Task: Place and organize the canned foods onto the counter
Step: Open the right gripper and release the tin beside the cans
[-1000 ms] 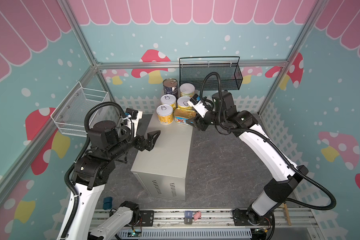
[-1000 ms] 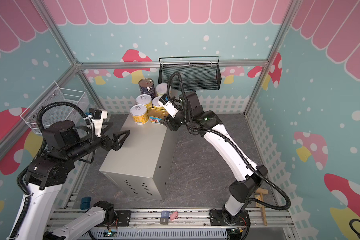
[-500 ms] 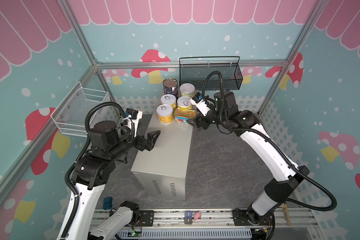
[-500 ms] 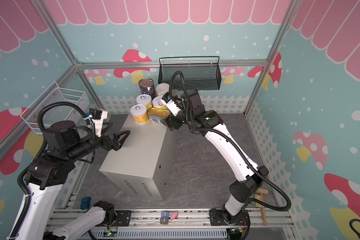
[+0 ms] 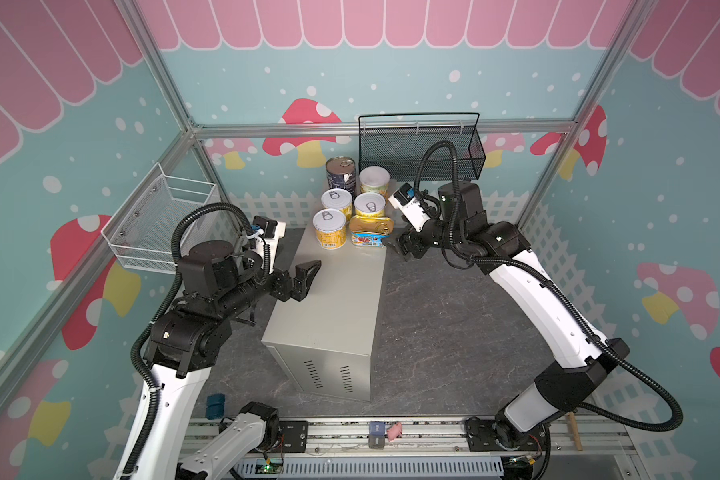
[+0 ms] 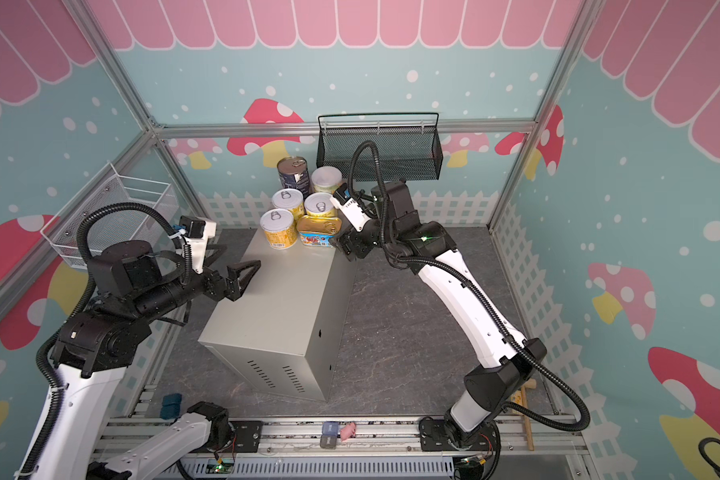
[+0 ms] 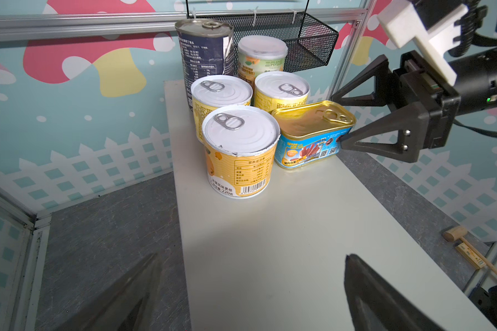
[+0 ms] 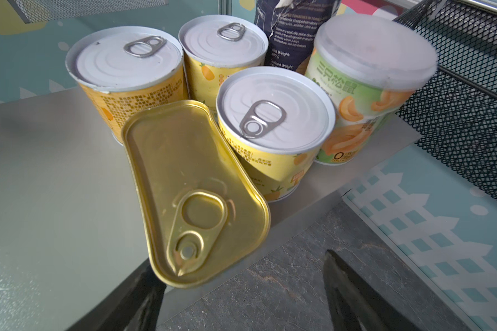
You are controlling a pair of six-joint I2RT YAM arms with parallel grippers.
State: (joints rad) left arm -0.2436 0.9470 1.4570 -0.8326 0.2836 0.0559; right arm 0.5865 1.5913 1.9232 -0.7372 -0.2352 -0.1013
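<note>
On the far end of the counter [image 5: 333, 307], a smooth beige-grey sheet-metal box with vent slots in its near face: all six tins, upright and packed close. In front, three short round yellow cans [image 7: 239, 149], ribbed silver-white lids with ring pulls, labels printed with pineapples, a barcode and "220克" on the nearest. Behind them a taller navy can [image 7: 204, 54], bare steel top, a white tear in its label, "Net Weight: 400 g" legible in the right wrist view. Beside it a white-lidded can [image 8: 365, 71], frosted plastic cap, green-and-orange label reading "三只松鼠". Right at the counter's right edge a flat gold tin [image 8: 184, 186], rounded-rectangular, glossy brass-coloured lid with a ring pull, blue wrap with QR codes and pictured meat slices, touching a yellow can. Right claw [image 5: 399, 248], black angular plastic, spread open and gripping nothing, one fingertip [image 7: 345, 142] at the tin's end, touching or just beside, impossible to tell which. Left claw [image 5: 308, 276] wide open too, empty, over the counter's left edge, well apart from the tins. Black mesh basket [image 5: 420, 153] on the back wall, white wire basket [image 5: 159, 224] on the left wall.
</note>
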